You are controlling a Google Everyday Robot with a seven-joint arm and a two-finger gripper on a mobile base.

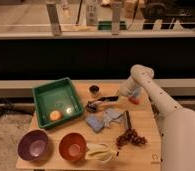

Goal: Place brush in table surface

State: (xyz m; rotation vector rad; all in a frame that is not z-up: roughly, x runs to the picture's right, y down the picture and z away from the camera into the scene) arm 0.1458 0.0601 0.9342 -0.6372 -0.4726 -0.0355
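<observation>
The brush (98, 104) is lying on the counter (142, 122) just right of the green tray (41, 95), with its handle pointing toward the hand (126, 95). The hand is hovering near the handle's end; cannot tell whether it is apart or together.

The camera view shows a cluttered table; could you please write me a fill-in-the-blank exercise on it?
1. The gripper is above the far right of the table surface, close to the ____ end of the brush.
2. The brush is outside the ____ tray, to its right.
3. Left of the orange bowl stands a second bowl, coloured ____.
Missing words: handle; green; purple.
</observation>
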